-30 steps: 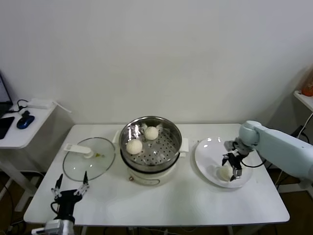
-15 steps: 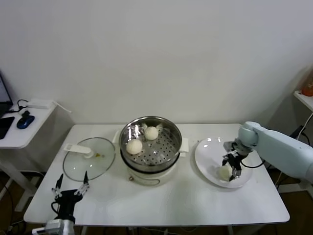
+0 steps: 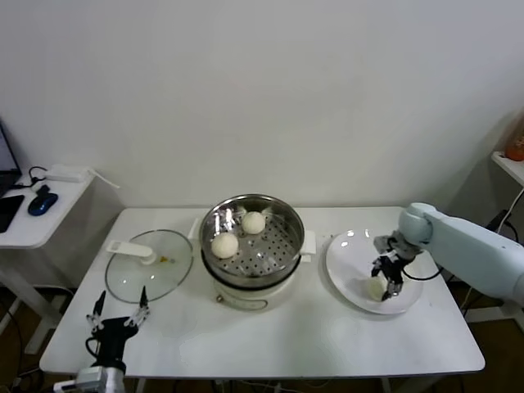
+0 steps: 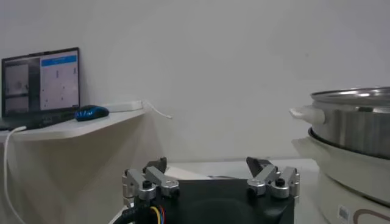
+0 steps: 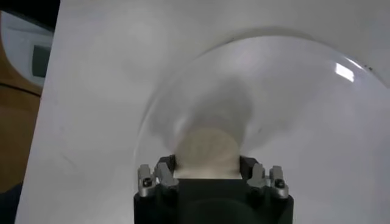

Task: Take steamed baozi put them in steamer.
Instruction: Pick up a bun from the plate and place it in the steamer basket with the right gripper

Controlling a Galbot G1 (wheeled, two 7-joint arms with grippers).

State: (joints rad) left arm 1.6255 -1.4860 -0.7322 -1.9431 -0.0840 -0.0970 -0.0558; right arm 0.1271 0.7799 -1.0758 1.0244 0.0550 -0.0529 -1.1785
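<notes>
Glass is the material of the round lid (image 3: 149,266) lying flat near the table's (image 3: 270,340) left edge, a white handle on it. No brand, label or readable writing can be made out on any item; the laptop screen (image 4: 41,81) on the side shelf is too small to be read. The left gripper (image 3: 119,318) is parked at the table's front left corner, its fingers spread wide and nothing between them. At the middle of the table the steamer (image 3: 251,250) is set, a shiny steel pot on a cream-white base, with two steamed baozi (image 3: 225,245) resting on its perforated tray, one toward the front left, the other toward the back. Near the table's right edge a white plate (image 3: 352,255) is placed, and one more baozi (image 3: 376,288) lies on its front part. The right gripper (image 3: 386,282) is lowered over that bun; its fingers (image 5: 166,172) are still wide apart against both sides of the dough, which is gripped between them on the plate.
</notes>
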